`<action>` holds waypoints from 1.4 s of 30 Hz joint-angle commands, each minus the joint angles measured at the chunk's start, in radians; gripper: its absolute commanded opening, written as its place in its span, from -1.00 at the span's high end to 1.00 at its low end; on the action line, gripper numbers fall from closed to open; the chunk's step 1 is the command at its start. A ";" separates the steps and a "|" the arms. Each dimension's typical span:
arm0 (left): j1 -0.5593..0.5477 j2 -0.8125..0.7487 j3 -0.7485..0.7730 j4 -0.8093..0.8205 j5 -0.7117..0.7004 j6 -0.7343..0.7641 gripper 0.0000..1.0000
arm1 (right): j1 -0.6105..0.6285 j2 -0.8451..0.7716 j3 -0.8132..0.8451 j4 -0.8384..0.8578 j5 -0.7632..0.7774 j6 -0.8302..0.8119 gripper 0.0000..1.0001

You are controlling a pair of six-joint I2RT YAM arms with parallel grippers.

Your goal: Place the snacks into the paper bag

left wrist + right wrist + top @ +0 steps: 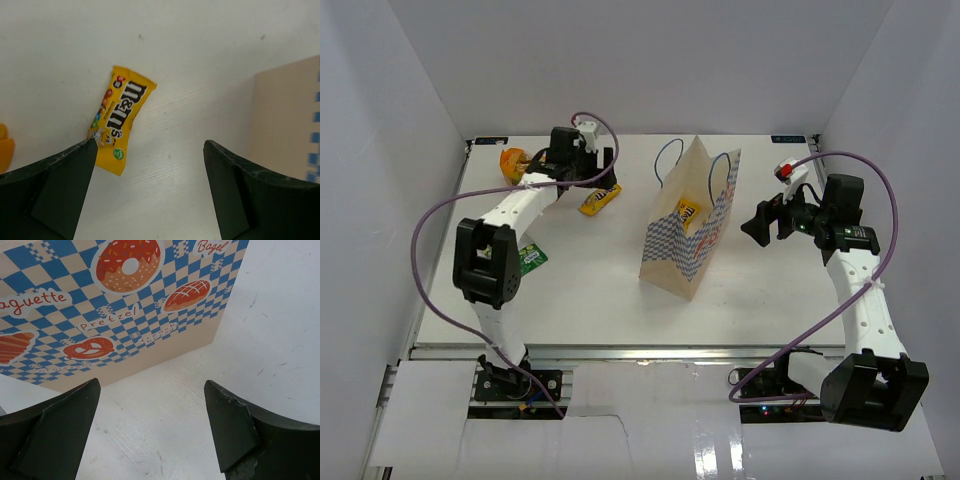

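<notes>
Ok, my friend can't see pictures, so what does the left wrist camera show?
A yellow M&M's candy pack lies flat on the white table, just ahead of the open, empty left gripper. The tan paper bag shows at the right edge, and something orange peeks in at the left.

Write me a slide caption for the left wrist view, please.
Open left gripper above a yellow M&M's pack on the white table, paper bag at right.

Ahead of our black left claw (150, 144) we see a yellow candy pack (120, 122) with dark brown lettering on the white surface (200, 50). Before our right claw (150, 385), the paper bag (115, 300) shows blue-and-white checks, red-orange pastries, a tan band.
</notes>
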 commanded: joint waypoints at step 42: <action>-0.041 -0.177 -0.371 0.288 0.002 -0.057 0.99 | -0.007 0.018 -0.006 -0.009 -0.084 -0.035 -0.81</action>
